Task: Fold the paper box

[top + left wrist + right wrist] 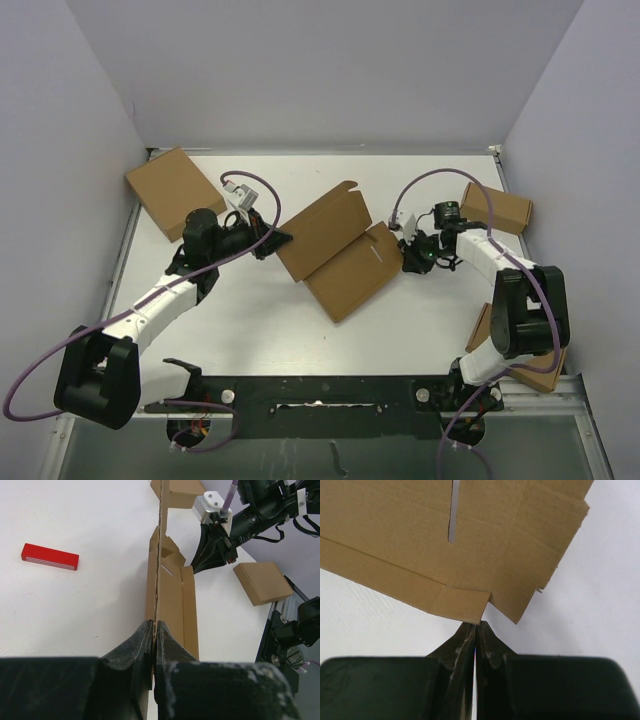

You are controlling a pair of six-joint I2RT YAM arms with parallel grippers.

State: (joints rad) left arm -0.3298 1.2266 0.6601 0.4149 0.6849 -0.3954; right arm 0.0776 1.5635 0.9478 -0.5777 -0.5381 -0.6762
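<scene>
I see the paper box (338, 255) lying partly folded in the middle of the bench (250, 330). My left tool (154, 626) is squeezed tight on the box's left edge. My right tool (476, 625) is pressed together right at a corner tab on the box's right side. It may be nipping the very tip, but I cannot tell.
</scene>
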